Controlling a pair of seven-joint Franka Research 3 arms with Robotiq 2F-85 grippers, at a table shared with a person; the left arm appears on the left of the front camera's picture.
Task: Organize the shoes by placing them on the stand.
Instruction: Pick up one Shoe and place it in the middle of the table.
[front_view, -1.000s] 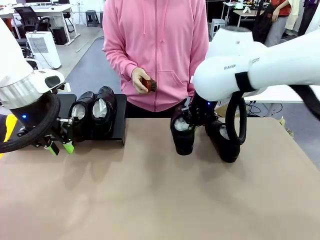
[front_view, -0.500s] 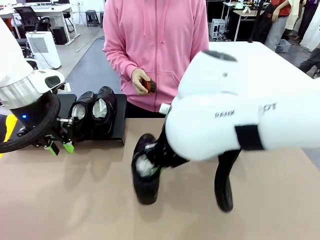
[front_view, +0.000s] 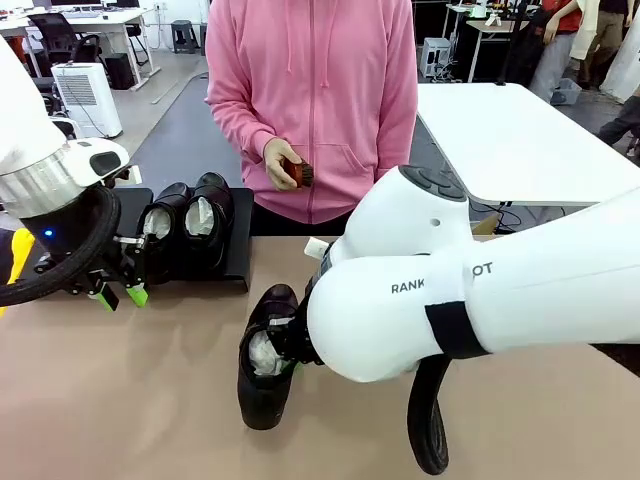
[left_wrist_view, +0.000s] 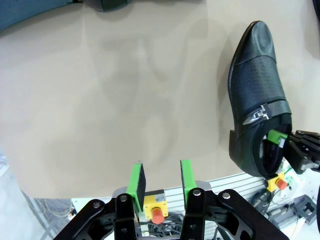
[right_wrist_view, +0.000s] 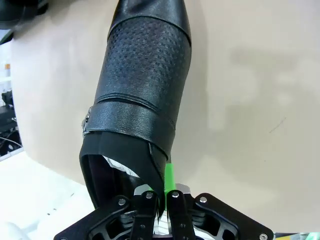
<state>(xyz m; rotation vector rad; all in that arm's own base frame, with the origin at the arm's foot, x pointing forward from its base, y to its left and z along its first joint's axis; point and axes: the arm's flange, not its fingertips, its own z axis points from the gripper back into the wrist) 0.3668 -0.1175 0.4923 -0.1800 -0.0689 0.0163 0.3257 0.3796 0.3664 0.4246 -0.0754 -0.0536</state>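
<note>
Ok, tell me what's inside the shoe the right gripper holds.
White paper stuffing shows inside the shoe, whose collar the right gripper pinches. The toe end is hidden by leather.

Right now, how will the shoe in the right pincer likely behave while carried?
The shoe is probably rigid: its upper holds shape, with paper stuffing inside. The glossy leather may slip, as the right pincer pinches only the collar edge. It might pivot.
</note>
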